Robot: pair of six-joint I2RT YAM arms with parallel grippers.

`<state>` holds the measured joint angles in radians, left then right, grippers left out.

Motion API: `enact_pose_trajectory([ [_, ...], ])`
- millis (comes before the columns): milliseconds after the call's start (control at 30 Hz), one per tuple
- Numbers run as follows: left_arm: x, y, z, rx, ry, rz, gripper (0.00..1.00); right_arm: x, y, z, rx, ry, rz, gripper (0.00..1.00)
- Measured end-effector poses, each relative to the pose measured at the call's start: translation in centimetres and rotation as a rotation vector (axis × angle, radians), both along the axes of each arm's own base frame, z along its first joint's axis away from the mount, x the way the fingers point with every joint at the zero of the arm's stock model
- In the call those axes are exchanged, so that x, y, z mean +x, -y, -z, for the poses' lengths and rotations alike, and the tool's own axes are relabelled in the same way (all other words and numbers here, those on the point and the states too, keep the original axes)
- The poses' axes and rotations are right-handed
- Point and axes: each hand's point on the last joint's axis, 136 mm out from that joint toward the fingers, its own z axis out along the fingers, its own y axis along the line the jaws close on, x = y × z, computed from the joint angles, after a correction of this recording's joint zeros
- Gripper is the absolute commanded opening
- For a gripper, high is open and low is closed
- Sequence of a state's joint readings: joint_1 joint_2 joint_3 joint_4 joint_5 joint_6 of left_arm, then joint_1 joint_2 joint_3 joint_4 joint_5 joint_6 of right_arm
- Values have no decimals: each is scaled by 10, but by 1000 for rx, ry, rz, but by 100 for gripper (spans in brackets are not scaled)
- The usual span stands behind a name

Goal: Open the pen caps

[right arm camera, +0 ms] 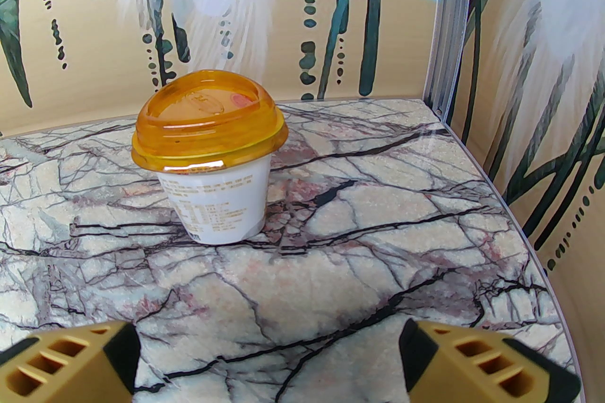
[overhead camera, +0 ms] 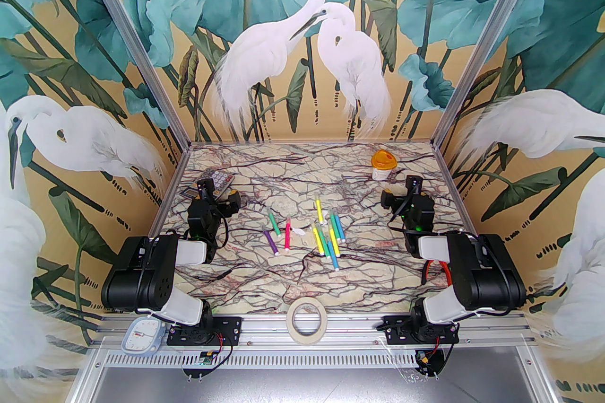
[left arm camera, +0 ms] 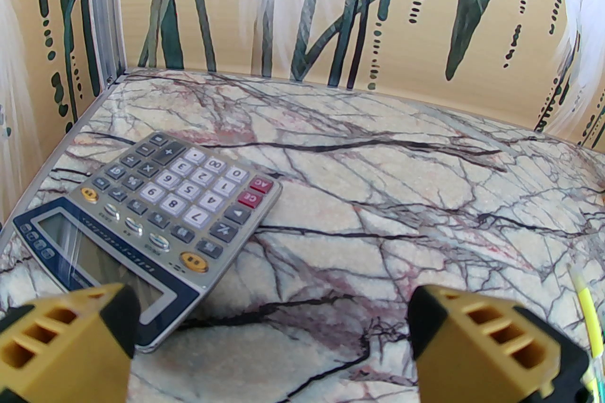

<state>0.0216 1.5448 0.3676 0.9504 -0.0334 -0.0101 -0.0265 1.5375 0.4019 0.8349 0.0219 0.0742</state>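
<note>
In the middle of the marble-patterned table [overhead camera: 264, 292] the pens [overhead camera: 320, 211] lie in two loose groups, three on the left and a larger, overlapping bunch on the right. In the left wrist view a yellow pen at the right edge wears one of the pen caps [left arm camera: 575, 274], pale and see-through, on its far end. The left pincer [overhead camera: 204, 189] [left arm camera: 269, 311] hangs released over the table, just beside a calculator [left arm camera: 160, 202], grasping nothing. The right pincer [overhead camera: 414, 183] [right arm camera: 267, 339] is spread just as wide and empty, facing a white cup with an orange lid [right arm camera: 212, 169]. Both are well apart from the pens. A tape roll [overhead camera: 306, 320] sits at the near edge.
</note>
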Motion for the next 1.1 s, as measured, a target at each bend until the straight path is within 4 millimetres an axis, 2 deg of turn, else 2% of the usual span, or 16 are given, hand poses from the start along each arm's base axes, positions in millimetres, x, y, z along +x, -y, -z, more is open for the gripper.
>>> enact_pose_trajectory([
  [133,0,1,0,3,-4,2,100,-1,-3,0,-10,-29,-1,99],
  [267,-5,1,-5,8,-17,-9,100,5,-11,-15,-34,-48,-3,99],
  [400,-7,-1,-29,0,-13,-28,100,10,-26,-38,-64,-63,-14,99],
  [500,-7,0,-57,-16,9,-28,100,13,-46,-50,-85,-107,-45,99],
  [600,-12,6,-78,-32,19,-15,100,12,-77,-58,-97,-170,-110,99],
  [700,-19,15,-81,-42,-13,12,99,1,-110,-55,-112,-243,-188,100],
  [800,-29,26,-72,-44,-74,49,100,-19,-135,-40,-114,-350,-264,92],
  [933,-41,43,-67,-48,-116,105,100,-45,-152,-22,-75,-497,-334,87],
  [1100,-49,59,-68,-75,-126,168,99,-73,-173,-12,-11,-635,-415,83],
])
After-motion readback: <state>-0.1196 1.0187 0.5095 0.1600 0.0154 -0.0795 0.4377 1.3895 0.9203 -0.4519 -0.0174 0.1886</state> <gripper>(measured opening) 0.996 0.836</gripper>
